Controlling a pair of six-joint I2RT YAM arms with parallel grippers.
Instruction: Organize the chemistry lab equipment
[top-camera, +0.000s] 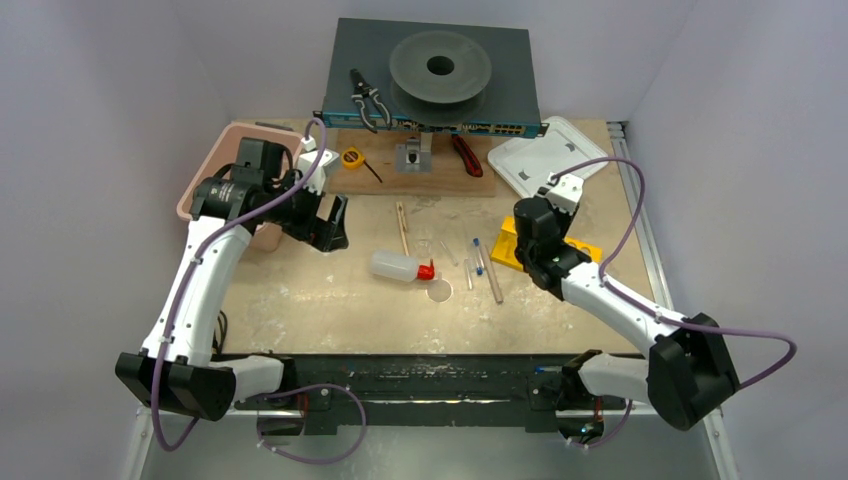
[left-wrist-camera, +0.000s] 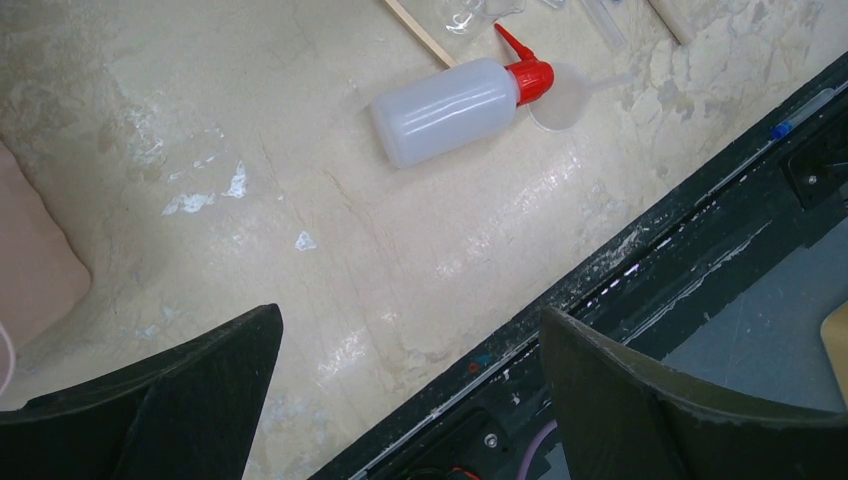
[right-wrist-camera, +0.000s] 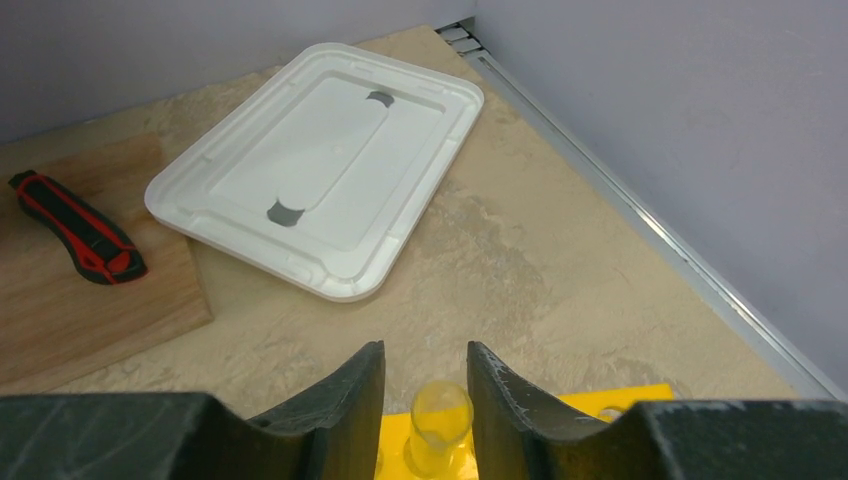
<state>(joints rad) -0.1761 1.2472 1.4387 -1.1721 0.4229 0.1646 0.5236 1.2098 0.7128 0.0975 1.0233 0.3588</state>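
- Across the beige tabletop (top-camera: 320, 300), most of the lab items lie loose between your two arms, so I judge the sorting to be at an early stage.
- By the pink bin (top-camera: 215, 165) at the left edge, your left gripper (left-wrist-camera: 408, 315) hangs empty with its jaws spread wide, well apart from the loose items.
- Over the yellow tube rack (top-camera: 583, 249), your right gripper (right-wrist-camera: 425, 350) has its fingers set narrowly on either side of a clear tube (right-wrist-camera: 440, 415) standing in the rack. They are opening and do not pinch it. The step in hand looks like seating that tube.
- Mid-table, the squeeze bottle (left-wrist-camera: 450, 110) lies on its side, red cap pointing right.
- Two wooden sticks (top-camera: 402, 228) lie flat nearby, one on each side of the tubes.
- The blue-capped tubes (top-camera: 478, 255) are likely your next pick. Lift straight off the rack first, then pinch one across its thin body.
- The small clear funnel (left-wrist-camera: 560, 95) sits just beside the bottle's cap.
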